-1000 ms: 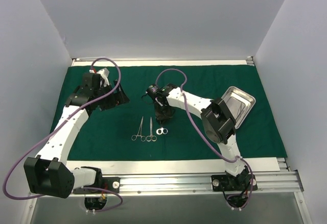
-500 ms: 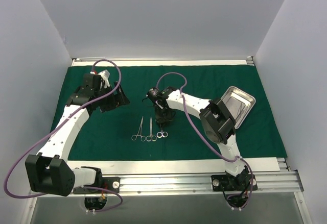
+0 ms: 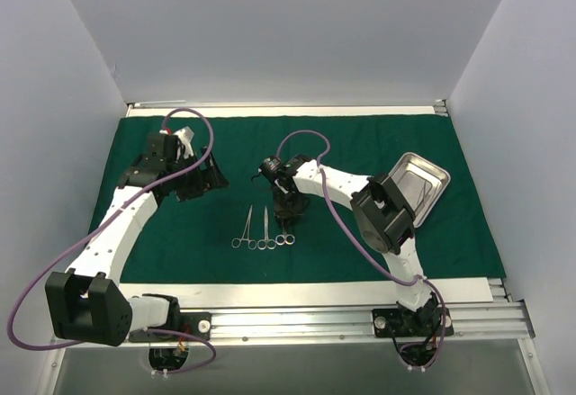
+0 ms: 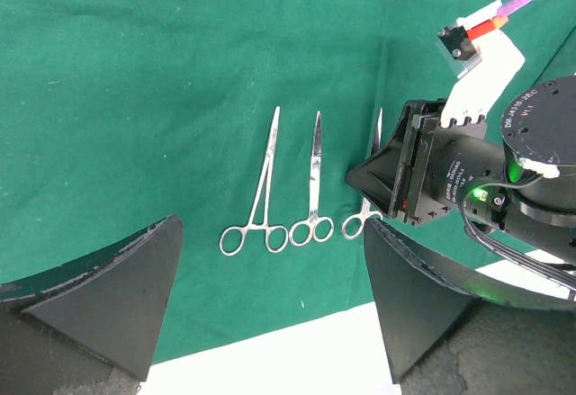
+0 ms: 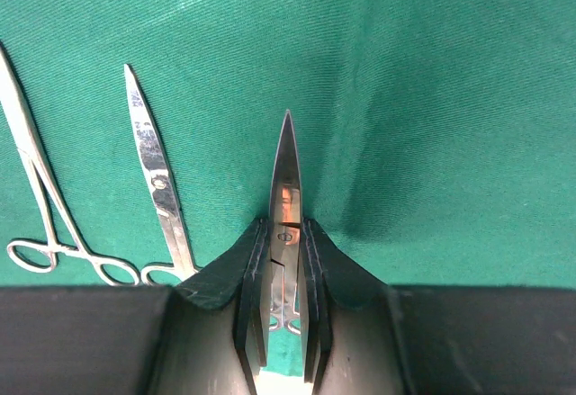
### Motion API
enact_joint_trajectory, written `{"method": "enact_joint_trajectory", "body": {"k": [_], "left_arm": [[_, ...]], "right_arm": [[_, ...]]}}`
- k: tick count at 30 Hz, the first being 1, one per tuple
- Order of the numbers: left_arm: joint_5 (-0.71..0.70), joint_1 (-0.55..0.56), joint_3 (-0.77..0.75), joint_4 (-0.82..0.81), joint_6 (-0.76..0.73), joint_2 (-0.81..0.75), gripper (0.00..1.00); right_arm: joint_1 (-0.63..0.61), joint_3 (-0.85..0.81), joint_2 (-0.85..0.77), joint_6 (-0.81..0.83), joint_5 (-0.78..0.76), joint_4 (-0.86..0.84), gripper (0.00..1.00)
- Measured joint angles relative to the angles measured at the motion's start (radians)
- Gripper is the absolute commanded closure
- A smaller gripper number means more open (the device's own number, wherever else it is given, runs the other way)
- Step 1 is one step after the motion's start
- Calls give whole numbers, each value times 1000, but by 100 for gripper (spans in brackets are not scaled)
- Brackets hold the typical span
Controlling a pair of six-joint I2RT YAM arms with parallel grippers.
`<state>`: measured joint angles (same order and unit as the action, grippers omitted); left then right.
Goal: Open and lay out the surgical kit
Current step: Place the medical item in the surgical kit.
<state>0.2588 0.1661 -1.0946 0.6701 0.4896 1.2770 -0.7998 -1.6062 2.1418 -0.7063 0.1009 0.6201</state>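
Top view: the green cloth [image 3: 360, 143] lies spread flat, with the steel tray [image 3: 423, 179] askew at its 3 o'clock side. Mid-cloth, a clamp [image 3: 244, 228], the middle scissors [image 3: 266, 228] and the right-hand scissors [image 3: 285, 238] sit side by side, rings toward 6 o'clock. The left fingers [image 3: 205, 177] hang at their 10 o'clock

Left wrist view: the left fingers [image 4: 117, 296] stand wide apart, holding nothing; all three long axes run 12 to 6

Right wrist view: the right fingers [image 5: 311, 269], nearly closed, pinch the right-hand scissors [image 5: 286, 170], tip toward 12 o'clock
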Motion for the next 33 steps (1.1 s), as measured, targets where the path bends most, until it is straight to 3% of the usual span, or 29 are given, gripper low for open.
{"method": "enact_joint_trajectory", "body": {"k": [5,13,33], "left_arm": [[5,-5,4,0,0,0,10],[11,-5,11,0,0,0,9],[16,-11,16,-6,2,0,9]], "right_arm": [[0,0,1,0,1,0,100],[0,2,1,0,2,-1,89],[0,4,2,18,12,-10,75]]}}
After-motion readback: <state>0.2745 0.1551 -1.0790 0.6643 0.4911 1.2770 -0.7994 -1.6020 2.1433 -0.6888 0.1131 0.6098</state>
